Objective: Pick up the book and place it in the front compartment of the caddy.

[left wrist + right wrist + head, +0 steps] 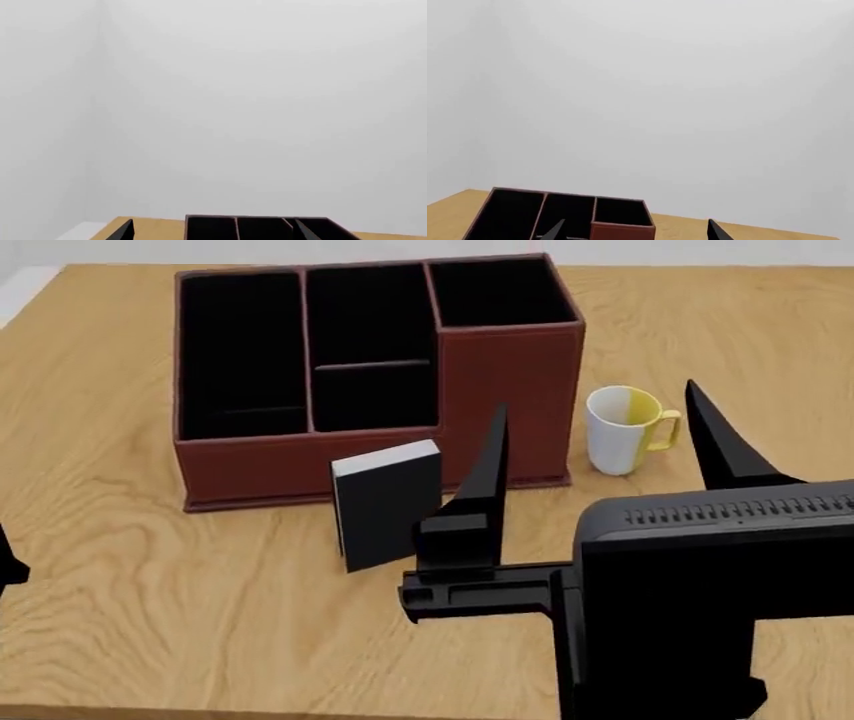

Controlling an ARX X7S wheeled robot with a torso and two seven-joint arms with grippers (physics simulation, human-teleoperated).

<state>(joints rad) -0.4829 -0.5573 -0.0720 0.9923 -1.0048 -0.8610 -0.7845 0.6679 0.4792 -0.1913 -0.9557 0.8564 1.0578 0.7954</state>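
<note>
The black book (387, 505) stands upright on the table just in front of the caddy's front wall, its white page edge up. The dark red-brown caddy (507, 390) has several black compartments; it also shows in the left wrist view (260, 227) and the right wrist view (620, 231). My right gripper (595, 400) is open and empty, held above the table to the right of the book, with one finger (483, 475) near the book only as seen from the head. It shows open in its own view (636, 231). My left gripper (213, 231) is open and empty, and only a sliver of it (7, 565) shows at the head view's left edge.
A white-and-yellow mug (617, 430) stands to the right of the caddy, between my right gripper's fingers as seen from the head. The wooden table (160, 620) extends to the front and left. White walls fill both wrist views.
</note>
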